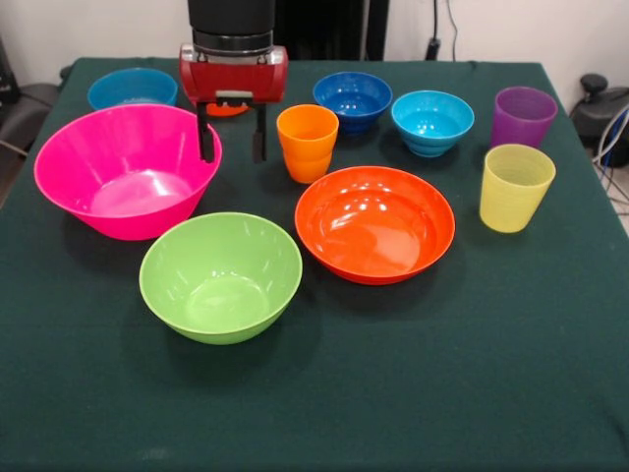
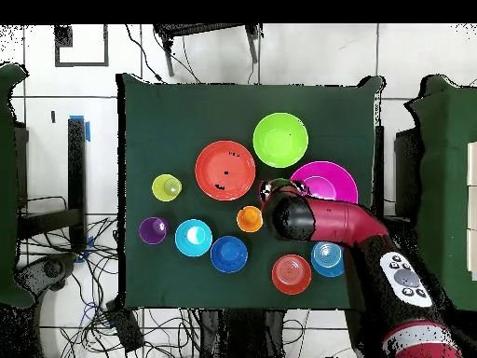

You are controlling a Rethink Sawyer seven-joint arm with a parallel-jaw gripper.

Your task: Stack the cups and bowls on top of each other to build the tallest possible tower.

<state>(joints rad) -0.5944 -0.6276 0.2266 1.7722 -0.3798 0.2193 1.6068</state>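
Dark green tabletop [image 1: 413, 393], all pieces standing apart, nothing nested, no tower begun.

Fingers [image 1: 232, 155] spread open, empty, hanging between the pink bowl's [image 1: 126, 172] far rim and the orange cup [image 1: 307, 143]; left one at or just behind the pink rim, contact unclear. Red wrist housing above.

Front row, camera side: lime green bowl [image 1: 220, 277] left, shallow orange bowl [image 1: 374, 224] right, near each other but separate. Pink bowl behind and left of the green.

Far row, left to right in front view: light blue bowl [image 1: 132, 88], small orange bowl [image 1: 225, 109] mostly hidden behind the gripper, dark blue bowl [image 1: 352, 99], cyan bowl [image 1: 431, 122], purple cup [image 1: 523, 116]. Yellow cup [image 1: 516, 187] in front of the purple, right of the shallow orange bowl.

Overhead: arm [image 2: 340, 222] crossing over the pink bowl [image 2: 328, 177], gripper end beside the orange cup [image 2: 249, 219]; small orange bowl [image 2: 292, 273] in full view beside the light blue one [image 2: 328, 258].
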